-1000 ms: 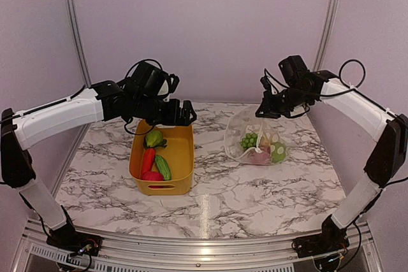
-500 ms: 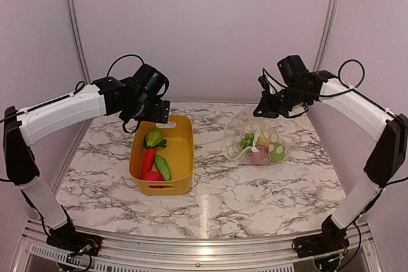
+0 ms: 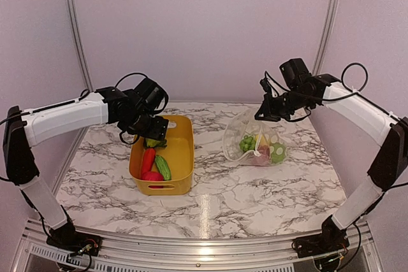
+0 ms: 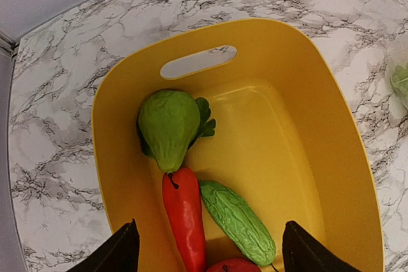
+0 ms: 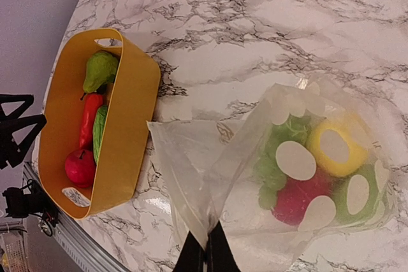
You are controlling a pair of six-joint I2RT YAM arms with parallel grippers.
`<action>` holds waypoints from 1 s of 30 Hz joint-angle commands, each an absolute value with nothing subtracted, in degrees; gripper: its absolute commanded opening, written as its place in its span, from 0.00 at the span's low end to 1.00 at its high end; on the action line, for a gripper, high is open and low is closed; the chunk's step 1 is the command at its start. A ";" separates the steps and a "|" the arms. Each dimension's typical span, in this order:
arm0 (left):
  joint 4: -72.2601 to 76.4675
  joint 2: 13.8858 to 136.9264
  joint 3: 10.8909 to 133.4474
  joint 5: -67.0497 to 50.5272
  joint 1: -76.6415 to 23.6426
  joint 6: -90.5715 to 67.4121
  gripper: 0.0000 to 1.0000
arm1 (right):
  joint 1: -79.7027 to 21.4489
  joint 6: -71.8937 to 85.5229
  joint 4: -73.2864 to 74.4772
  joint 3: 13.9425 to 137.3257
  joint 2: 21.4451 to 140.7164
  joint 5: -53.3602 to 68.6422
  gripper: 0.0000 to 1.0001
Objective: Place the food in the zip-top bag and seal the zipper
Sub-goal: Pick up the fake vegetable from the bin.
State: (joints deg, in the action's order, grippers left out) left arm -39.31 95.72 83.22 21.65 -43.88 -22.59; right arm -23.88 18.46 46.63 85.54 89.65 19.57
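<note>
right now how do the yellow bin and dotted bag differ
The yellow bin is opaque and rigid; the zip-top bag is clear, soft and white-dotted. The bin stands free below the open left gripper; the bag's edge is pinched in the right gripper. The bin holds a cucumber; the bag holds green grapes. Both hold toy food.

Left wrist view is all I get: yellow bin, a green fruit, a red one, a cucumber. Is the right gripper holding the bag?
Observer: Yes. The right gripper is shut on an edge of the zip-top bag, holding that edge up.
Operator: Anything inside it?
Observer: Yes: green grapes, a yellow lemon, a green apple and one red piece.
Operator: Where is it from the bin?
Observer: To the right of the yellow bin in the top view, apart from it, with marble table showing between them.
</note>
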 commanded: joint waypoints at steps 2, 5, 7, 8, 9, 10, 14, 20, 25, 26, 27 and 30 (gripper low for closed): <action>-41.32 92.92 80.77 16.30 -43.99 -25.07 0.73 | -24.34 18.84 44.92 84.73 87.72 20.67 0.00; -41.31 93.47 79.76 15.56 -43.95 -29.74 0.70 | -24.30 18.72 44.79 84.73 87.76 20.73 0.00; -41.45 95.10 79.91 14.65 -43.92 -33.06 0.68 | -24.32 18.79 44.66 84.90 87.92 20.96 0.00; -41.60 95.89 80.09 13.83 -43.91 -34.49 0.67 | -24.30 18.67 44.66 84.97 87.97 21.12 0.00; -41.58 96.68 80.12 13.04 -43.93 -36.44 0.67 | -24.34 18.64 44.68 85.11 88.10 21.29 0.00; -41.58 97.35 80.03 12.14 -43.95 -38.17 0.67 | -24.32 18.63 44.78 85.28 88.21 21.44 0.00; -41.23 100.24 79.92 9.39 -43.96 -43.21 0.64 | -24.34 18.38 45.05 85.86 88.50 21.78 0.00; -41.14 103.29 78.87 8.94 -43.99 -49.30 0.59 | -24.49 18.43 45.16 85.80 88.34 22.09 0.00; -40.86 105.43 78.83 10.02 -44.03 -53.88 0.58 | -24.45 18.46 45.26 85.48 87.77 21.99 0.00; -40.60 105.87 78.84 9.90 -43.99 -54.60 0.58 | -24.47 18.46 45.26 85.31 87.61 21.98 0.00; -40.53 106.43 78.84 9.85 -44.03 -55.36 0.58 | -24.51 18.46 45.26 85.15 87.43 21.91 0.00; -40.64 108.15 79.18 10.25 -44.01 -57.63 0.59 | -24.52 18.46 45.22 84.54 86.83 21.88 0.00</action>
State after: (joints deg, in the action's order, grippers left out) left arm -39.62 105.41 79.42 9.65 -43.88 -52.95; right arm -23.90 18.41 45.89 84.49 89.23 21.52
